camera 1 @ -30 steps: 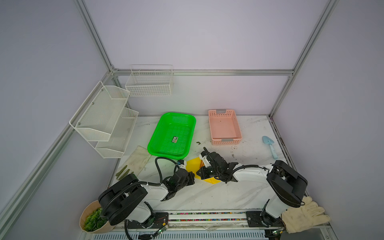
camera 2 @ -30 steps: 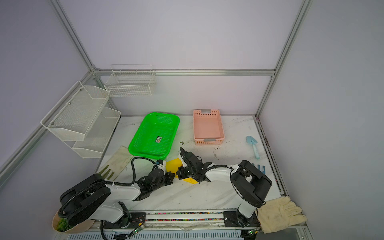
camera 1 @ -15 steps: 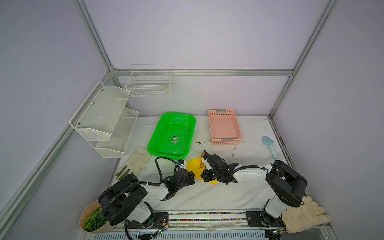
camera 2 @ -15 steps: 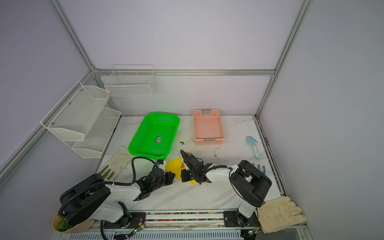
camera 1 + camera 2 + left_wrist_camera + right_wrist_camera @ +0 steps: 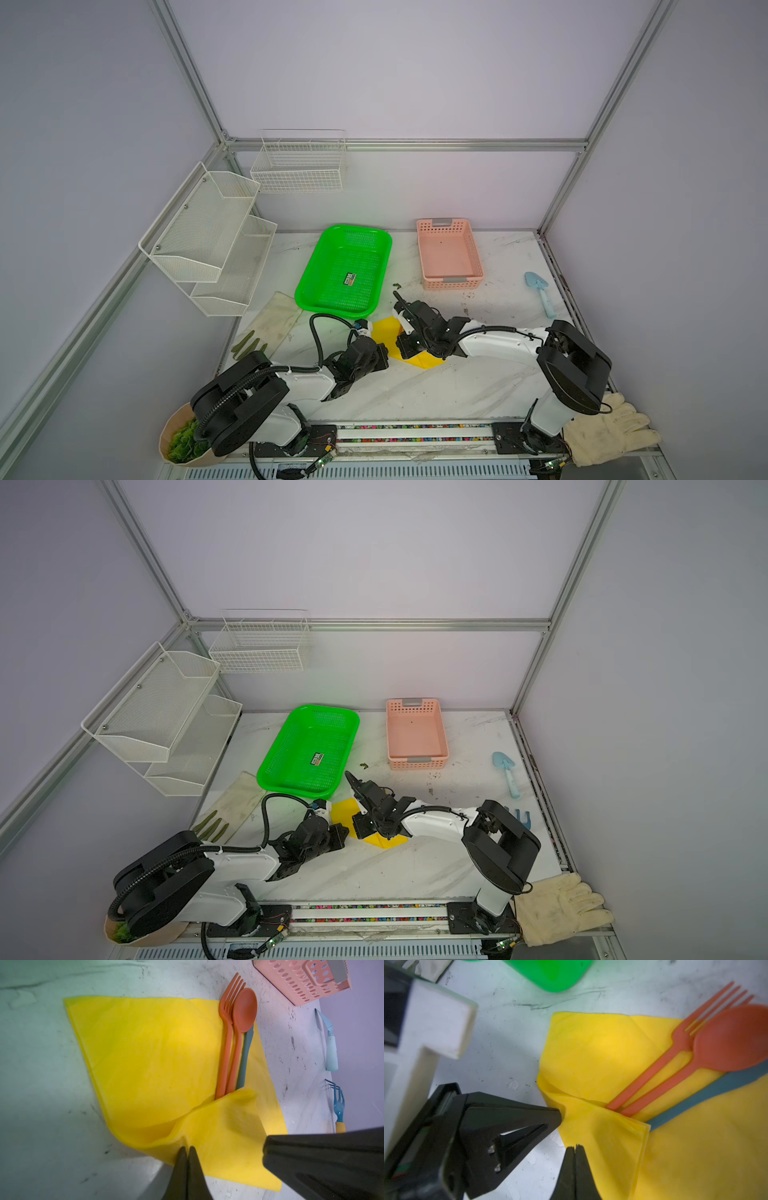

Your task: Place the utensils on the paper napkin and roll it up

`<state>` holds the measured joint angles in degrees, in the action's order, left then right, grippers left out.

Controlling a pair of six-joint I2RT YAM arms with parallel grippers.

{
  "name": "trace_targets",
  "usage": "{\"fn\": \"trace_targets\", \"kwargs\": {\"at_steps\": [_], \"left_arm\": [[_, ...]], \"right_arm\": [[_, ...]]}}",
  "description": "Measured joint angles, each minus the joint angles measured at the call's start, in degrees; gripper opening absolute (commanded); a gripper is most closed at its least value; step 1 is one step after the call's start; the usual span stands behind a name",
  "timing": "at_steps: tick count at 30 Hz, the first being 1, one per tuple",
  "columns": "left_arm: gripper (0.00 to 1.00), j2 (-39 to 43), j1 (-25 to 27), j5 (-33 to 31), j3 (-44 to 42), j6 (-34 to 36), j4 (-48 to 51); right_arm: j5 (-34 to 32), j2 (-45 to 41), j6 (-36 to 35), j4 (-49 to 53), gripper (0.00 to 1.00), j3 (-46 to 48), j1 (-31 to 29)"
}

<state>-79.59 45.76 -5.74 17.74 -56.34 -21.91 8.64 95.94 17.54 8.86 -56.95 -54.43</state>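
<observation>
The yellow paper napkin (image 5: 151,1053) lies on the marble table, partly seen in both top views (image 5: 384,328) (image 5: 343,810) between the two arms. The utensils rest side by side along one edge: an orange fork (image 5: 225,1047), an orange spoon (image 5: 243,1012) and a teal piece (image 5: 245,1057). One napkin corner (image 5: 220,1118) is folded over their handles. My left gripper (image 5: 187,1148) is shut, pinching that fold's edge where the paper puckers. My right gripper (image 5: 576,1146) is shut too, its tips at the folded napkin edge (image 5: 618,1147), close beside the left gripper (image 5: 556,1115). In the top views the right arm hides the utensils.
A green basket (image 5: 300,296) and a pink basket (image 5: 452,283) stand behind the napkin. A light blue toy shovel (image 5: 540,291) and blue toy rake (image 5: 519,813) lie right. Cream gloves (image 5: 274,320) (image 5: 611,428), white wire shelves (image 5: 208,232) and a bowl of greens (image 5: 183,440) ring the workspace.
My right gripper has edged slightly to the left over the napkin. The left arm has stayed where it was. Both grippers stayed shut.
</observation>
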Motion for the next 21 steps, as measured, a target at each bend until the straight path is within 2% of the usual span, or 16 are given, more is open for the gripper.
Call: {"fn": "trace_targets", "kwargs": {"at_steps": [10,21], "left_arm": [[0.0,0.0,-0.3,0.3,0.0,0.4,0.0],[0.0,0.0,-0.4,0.6,0.0,0.4,0.0]], "right_arm": [[-0.5,3.2,-7.4,5.6,0.0,-1.7,-0.4],[1.4,7.0,-9.3,6.0,0.0,-3.6,-3.2]]}}
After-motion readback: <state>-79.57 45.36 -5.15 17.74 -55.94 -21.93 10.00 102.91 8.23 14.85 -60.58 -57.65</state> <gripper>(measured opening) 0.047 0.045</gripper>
